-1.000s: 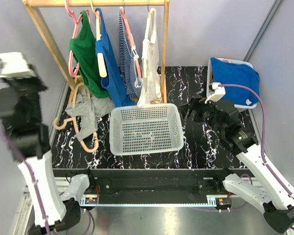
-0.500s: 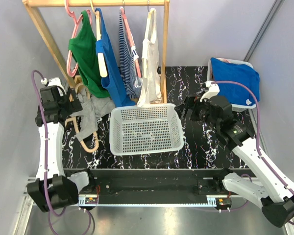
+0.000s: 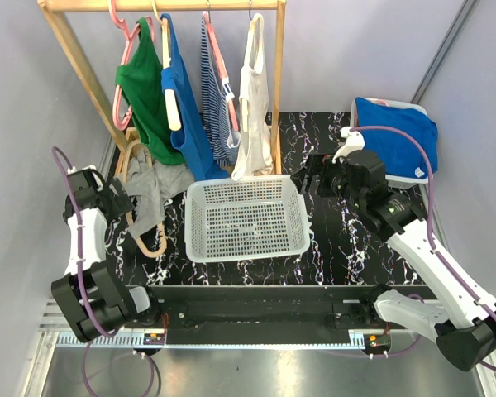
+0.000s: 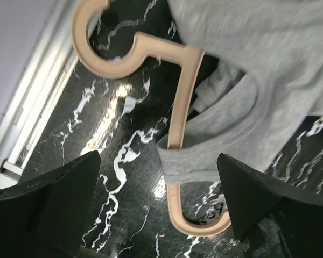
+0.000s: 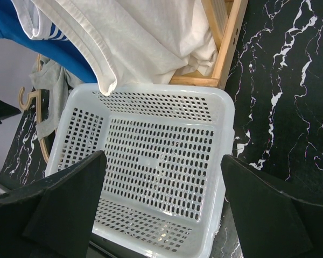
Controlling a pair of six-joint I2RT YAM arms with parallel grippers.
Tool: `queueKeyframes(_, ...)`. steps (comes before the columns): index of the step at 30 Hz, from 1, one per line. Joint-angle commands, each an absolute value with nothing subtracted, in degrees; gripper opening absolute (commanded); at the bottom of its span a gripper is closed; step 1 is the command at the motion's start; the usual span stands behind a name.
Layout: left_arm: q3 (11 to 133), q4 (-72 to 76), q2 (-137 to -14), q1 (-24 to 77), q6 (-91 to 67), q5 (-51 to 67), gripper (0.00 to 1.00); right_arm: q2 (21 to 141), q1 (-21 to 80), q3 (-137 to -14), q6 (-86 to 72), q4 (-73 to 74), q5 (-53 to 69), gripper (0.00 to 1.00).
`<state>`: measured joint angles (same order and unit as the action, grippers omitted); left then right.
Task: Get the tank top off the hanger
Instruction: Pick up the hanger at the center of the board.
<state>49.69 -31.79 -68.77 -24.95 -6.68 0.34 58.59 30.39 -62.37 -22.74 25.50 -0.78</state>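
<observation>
- The grey tank top (image 3: pixel 155 184) lies crumpled on the dark marbled table (image 3: pixel 347 248), on the left side, just left of the white basket (image 3: pixel 245 184) and below the wooden rack (image 3: pixel 161 5). It is not hanging on the rail.
- It is still threaded on a pale wooden hanger (image 4: pixel 178 118), which lies flat on the table. In the left wrist view one strap (image 4: pixel 215 137) loops round the hanger's arm, and the body of the shirt is bunched to the far right of it.
- The left gripper (image 3: pixel 124 198) hovers right over that strap and hanger, its jaws spread wide with nothing between them.
- The right gripper (image 3: pixel 312 180) hangs by the basket's far right corner, well apart from the shirt, its jaws also spread and empty.
- Handling, as I judge it: the shirt is light, soft jersey that will sag, stretch and drag rather than lift as one piece. The hanger is stiff, light and smooth, so it will probably slide on the table if only the cloth is pulled.
- Best hold, in my view: pinch the looped strap close to the hanger arm, where the fabric is doubled and raised. Draw it off toward the arm's end while something pins the hanger.
- Risk: the strap may snag on the hooked tip at the hanger's near end.
</observation>
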Motion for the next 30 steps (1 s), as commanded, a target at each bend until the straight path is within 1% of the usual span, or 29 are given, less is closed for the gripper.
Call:
queueKeyframes(1,47.1,-25.4,-70.7,-25.9,-2.5,4.7,0.95,59.2,30.8,-65.0,-22.7,24.9,-0.2,0.97)
queueKeyframes(3,46.3,-23.9,-72.7,-25.9,-0.8,4.7,0.94,59.2,30.8,-65.0,-22.8,24.7,1.3,0.97)
queueKeyframes(13,48.4,-18.1,-82.0,-26.0,-0.4,5.9,0.88,57.9,31.0,-64.6,-22.9,24.9,1.0,0.95)
queueKeyframes(17,49.3,-17.1,-85.7,-25.8,1.8,9.4,0.78,57.1,31.0,-64.2,-22.5,24.5,1.2,0.95)
queueKeyframes(21,50.7,-15.6,-88.4,-25.8,1.4,12.8,0.74,56.8,31.0,-64.0,-22.6,24.5,1.3,0.95)
queueKeyframes(27,52.8,-13.9,-91.0,-25.8,1.4,13.5,0.69,56.5,31.1,-63.7,-22.2,24.9,1.8,0.94)
queueKeyframes(29,53.4,-13.8,-91.4,-25.8,1.3,13.5,0.63,56.9,31.1,-64.0,-22.1,25.2,2.0,0.93)
queueKeyframes(30,53.4,-13.5,-91.6,-25.8,1.3,13.6,0.57,57.0,31.0,-64.2,-22.3,25.2,2.1,0.93)
